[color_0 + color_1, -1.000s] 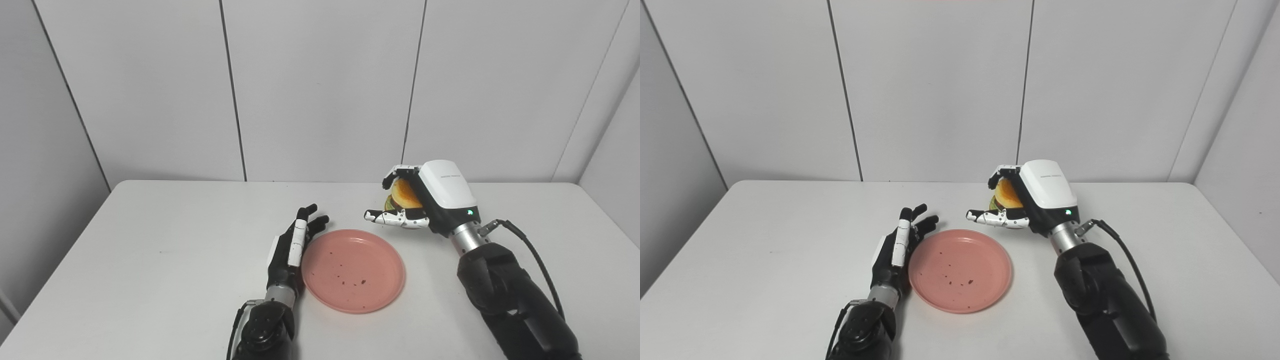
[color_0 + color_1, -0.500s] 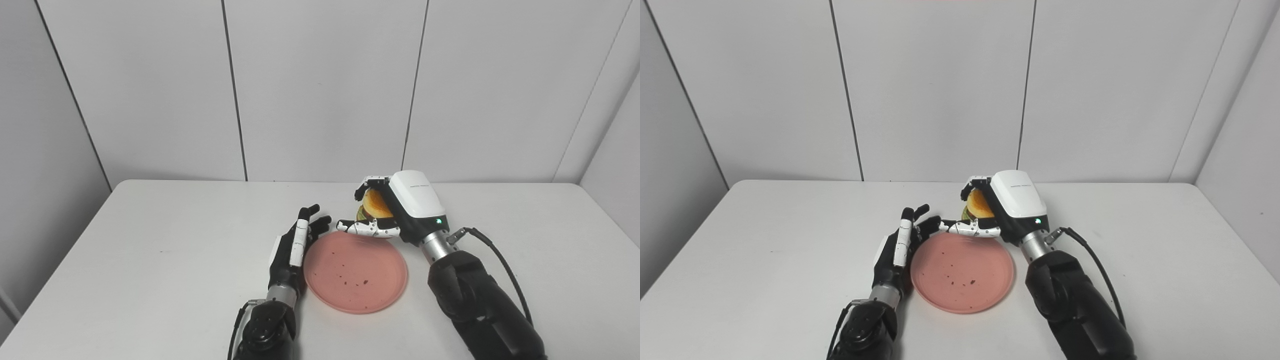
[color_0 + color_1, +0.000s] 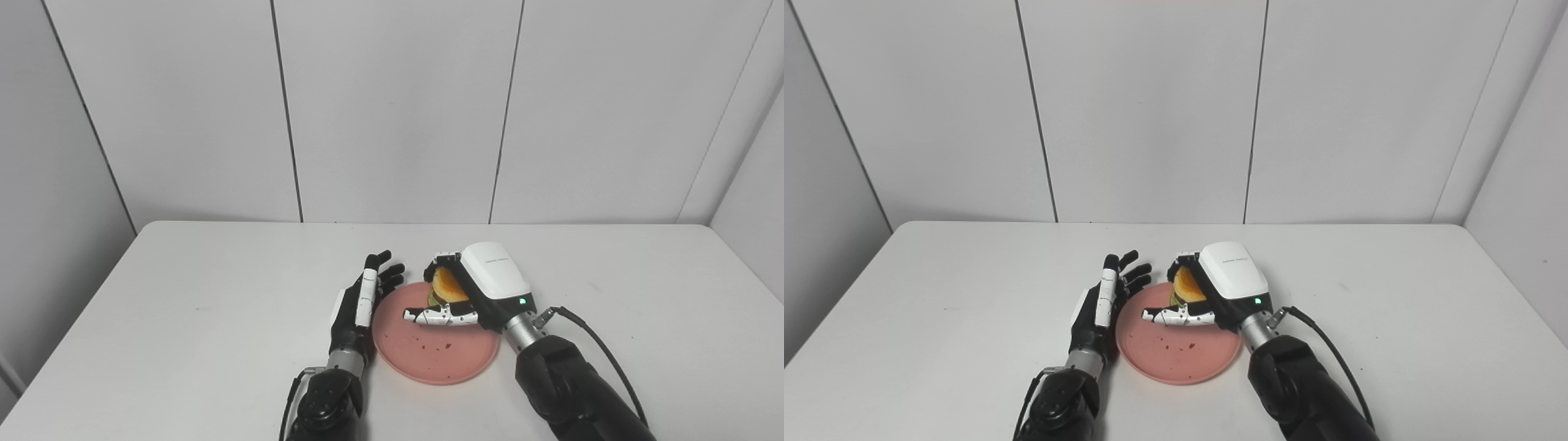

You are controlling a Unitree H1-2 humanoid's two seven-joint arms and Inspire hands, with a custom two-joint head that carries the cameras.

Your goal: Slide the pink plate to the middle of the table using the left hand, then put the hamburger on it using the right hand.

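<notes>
The pink plate lies near the middle of the white table, with dark crumbs on it. My right hand hovers over the plate's far half, shut on the hamburger, whose orange bun and green filling show between the fingers. I cannot tell whether the hamburger touches the plate. My left hand stands open on its edge against the plate's left rim, fingers pointing away from me. In the right eye view the hamburger sits above the plate.
The white table ends at grey wall panels behind. A black cable loops from the right wrist over the table's right part.
My right hand has carried the hamburger left and toward me, lowering from beyond the plate's far right rim to over the plate. The left hand and the plate have stayed put.
</notes>
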